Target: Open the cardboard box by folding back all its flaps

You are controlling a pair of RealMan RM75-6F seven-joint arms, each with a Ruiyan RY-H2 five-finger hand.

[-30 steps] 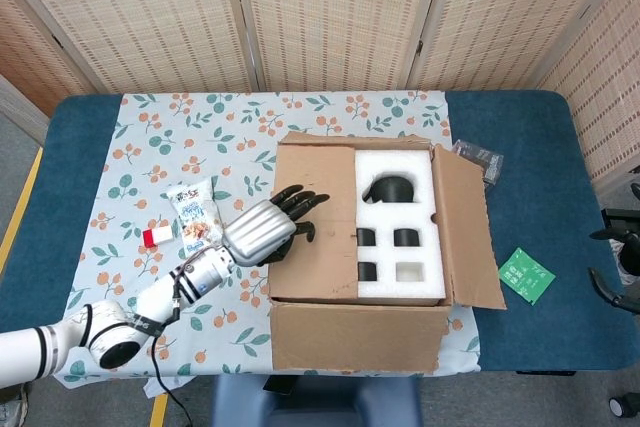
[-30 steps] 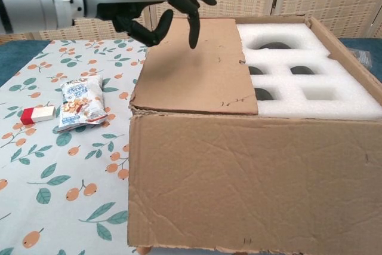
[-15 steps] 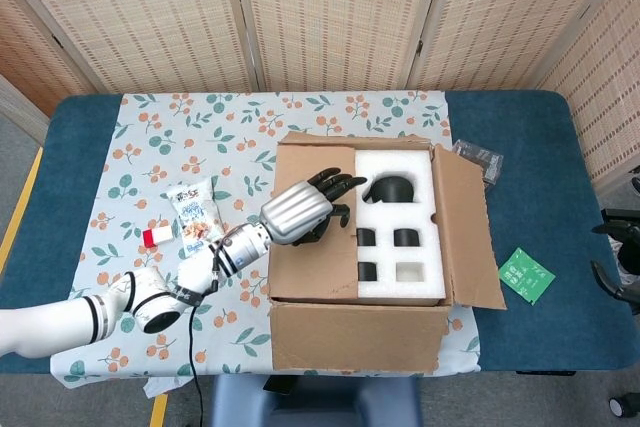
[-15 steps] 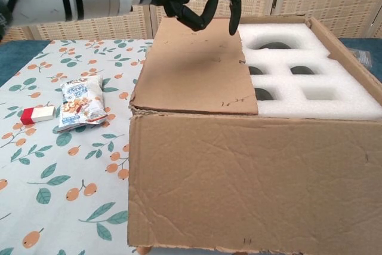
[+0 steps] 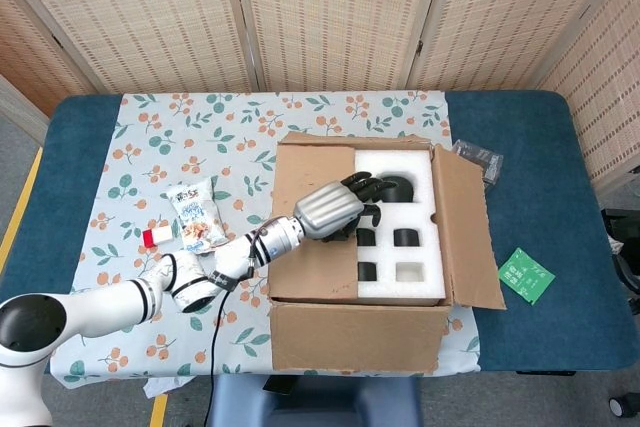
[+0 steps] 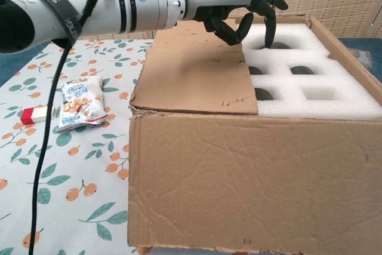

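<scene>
The left hand's fingers [image 5: 368,187] are hanging over the closed flap's [image 5: 312,222] inner edge, foam insert [image 5: 400,247] lying right of them inside the cardboard box [image 5: 360,337]. The snack packet [image 5: 194,217] is lying well left, behind their wrist.

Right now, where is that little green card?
In the head view the green card lies on the blue table, on the right side, just beyond the cardboard box's folded-out right flap.
</scene>
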